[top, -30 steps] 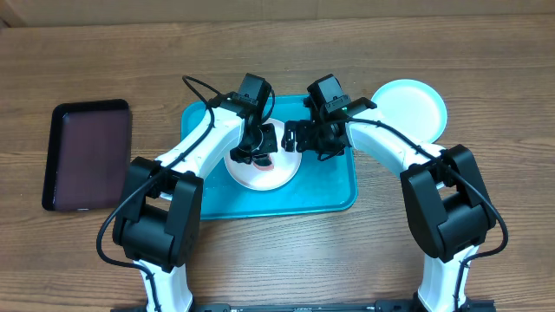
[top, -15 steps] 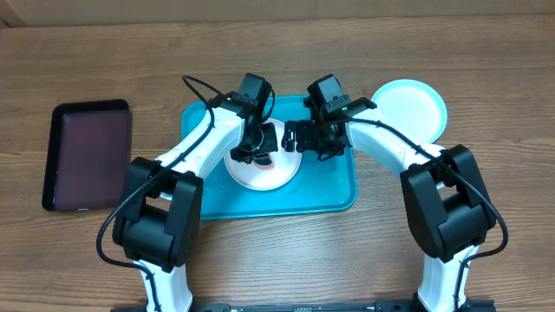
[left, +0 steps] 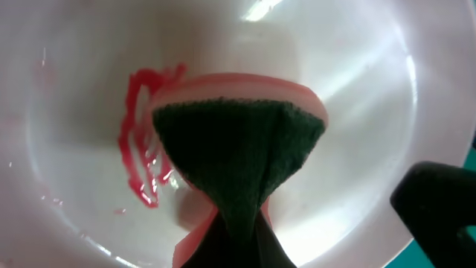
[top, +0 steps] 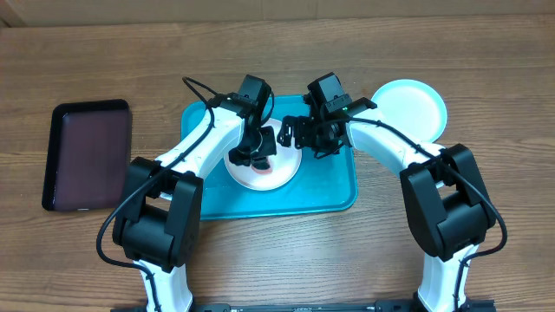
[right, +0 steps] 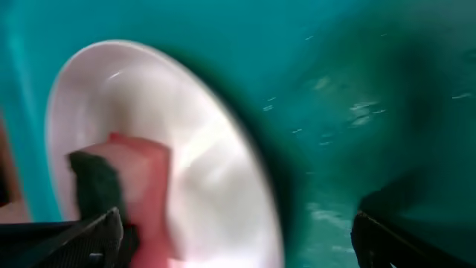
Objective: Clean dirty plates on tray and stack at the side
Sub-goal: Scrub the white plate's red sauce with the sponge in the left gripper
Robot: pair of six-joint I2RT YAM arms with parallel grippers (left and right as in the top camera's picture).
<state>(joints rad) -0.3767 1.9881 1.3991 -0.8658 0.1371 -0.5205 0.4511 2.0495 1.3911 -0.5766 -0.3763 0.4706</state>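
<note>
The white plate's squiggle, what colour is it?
The squiggle is red; left wrist view shows it best.

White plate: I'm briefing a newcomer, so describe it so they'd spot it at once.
Find the teal tray mid-table, between the two arms. The white plate lies on it, under a sponge. Unlike the light blue plate off the tray, it has red smears.

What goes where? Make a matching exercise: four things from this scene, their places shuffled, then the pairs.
1 white plate
2 light blue plate
3 maroon tray
4 sponge

A on the table, right of the teal tray
B on the teal tray
C pinched in the left gripper
D on the table, left of the teal tray

Pairs: 1-B, 2-A, 3-D, 4-C
</note>
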